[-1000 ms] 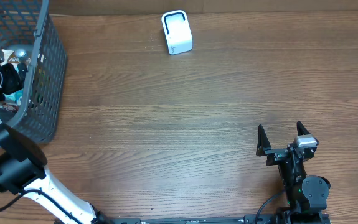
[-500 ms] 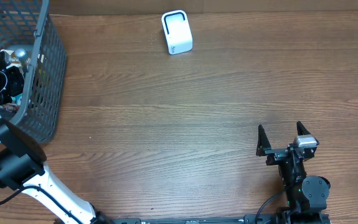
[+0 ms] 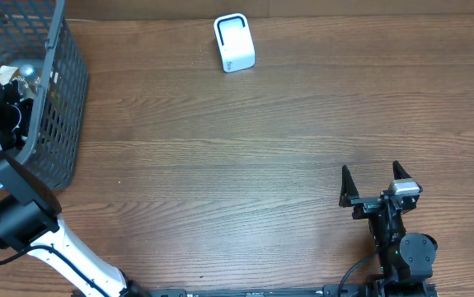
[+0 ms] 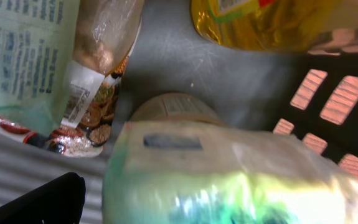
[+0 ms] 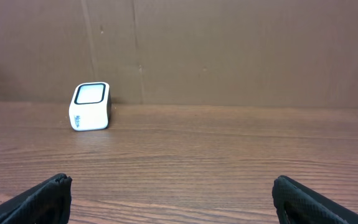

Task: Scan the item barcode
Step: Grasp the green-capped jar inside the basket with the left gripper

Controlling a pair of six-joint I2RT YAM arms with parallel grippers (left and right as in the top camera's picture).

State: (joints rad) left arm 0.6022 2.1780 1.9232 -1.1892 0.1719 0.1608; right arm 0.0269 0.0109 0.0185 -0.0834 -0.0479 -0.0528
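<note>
Left claw (image 3: 14, 95) is down inside the basket (image 3: 59, 99) at the far left of the table (image 3: 220, 181). Jaws are apart with nothing clamped. Wrist cam shows only one finger (image 4: 42, 199), lower left; the other is out of frame.

Right claw (image 3: 374, 183) is parked low over the table near its own base, jaws wide, empty, and facing the scanner (image 3: 234, 43) at the far edge.

No item is picked yet and all candidates are in the basket. Closest to me is the wrapped packet (image 4: 228, 180), blurred, with white-green film, right under the lens.

Handling guess:
- Film wrap is probably light, soft and slick, and will crumple and slide.
- I would grip across the middle of the body, not on loose film or an end seal.
- Squeeze gently, because the contents may deform.
- I can't see where its barcode sits.

Count from wrist cam, six things:
- 1 wrapped packet
- 1 round tan lid (image 4: 172, 106) behind it, touching or just beside it, probably a rigid jar or can
- 1 clear snack bag (image 4: 98, 68) with a white sticker that may be a barcode
- 1 pale green printed bag (image 4: 23, 56), top left
- 1 packet printed with nuts, under the bags at left
- 1 bottle of yellow oil (image 4: 259, 22), top, partly cut off

There may be more underneath that I can't see.

Elsewhere there is 1 scanner, 1 basket and 2 claws. The rest of the table holds nothing loose that I can see.
</note>
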